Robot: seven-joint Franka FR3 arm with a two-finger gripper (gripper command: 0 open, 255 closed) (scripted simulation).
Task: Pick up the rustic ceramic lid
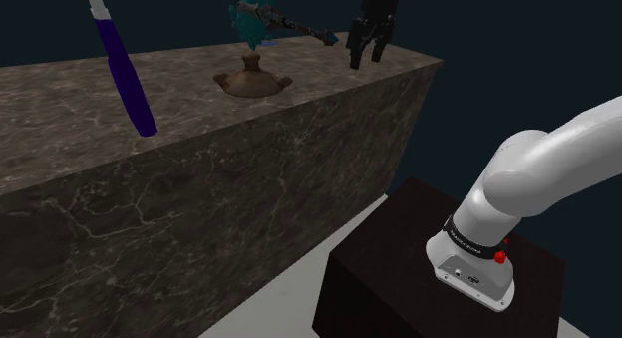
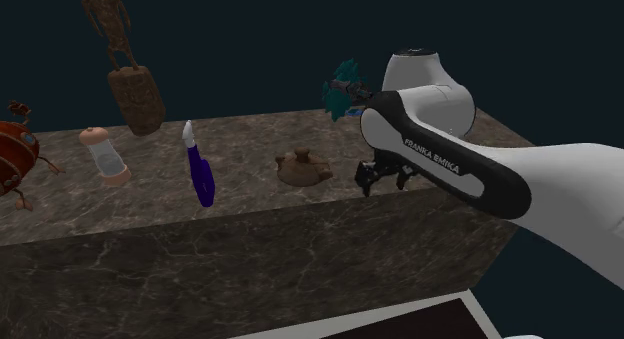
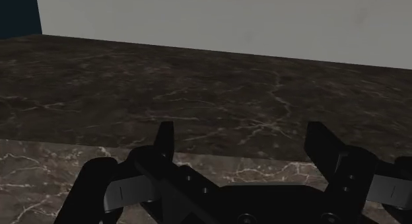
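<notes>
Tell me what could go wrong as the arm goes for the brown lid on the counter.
1. The open gripper hangs beside the lid, not above it; a low sideways move may shove the lid along the counter instead of clasping its knob.
2. A teal thing with a dark rod stands close behind the lid; the gripper could knock it on the way.
</notes>
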